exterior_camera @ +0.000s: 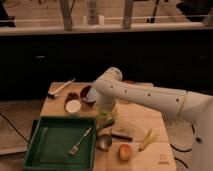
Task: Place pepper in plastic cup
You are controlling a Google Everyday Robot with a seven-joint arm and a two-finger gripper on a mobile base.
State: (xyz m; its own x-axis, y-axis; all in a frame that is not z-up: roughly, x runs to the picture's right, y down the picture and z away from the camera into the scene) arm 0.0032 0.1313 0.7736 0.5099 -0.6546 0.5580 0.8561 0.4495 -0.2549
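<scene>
My gripper (pixel 106 111) hangs down from the white arm (pixel 145 95) over the middle of the wooden table (pixel 150 117). Right beneath it stands the light green plastic cup (pixel 108 118), partly hidden by the gripper. A slim green shape that looks like the pepper (pixel 102 126) shows at the cup's lower left edge. I cannot tell whether it is inside the cup, leaning on it or held.
A green tray (pixel 50 150) with a fork (pixel 80 142) lies front left. A small metal cup (pixel 104 143), an orange fruit (pixel 124 151), a pale yellow piece (pixel 146 140) and a dark block (pixel 122 132) lie near the front. A white-topped container (pixel 73 106), a bowl (pixel 88 95) and a brush (pixel 61 88) are behind.
</scene>
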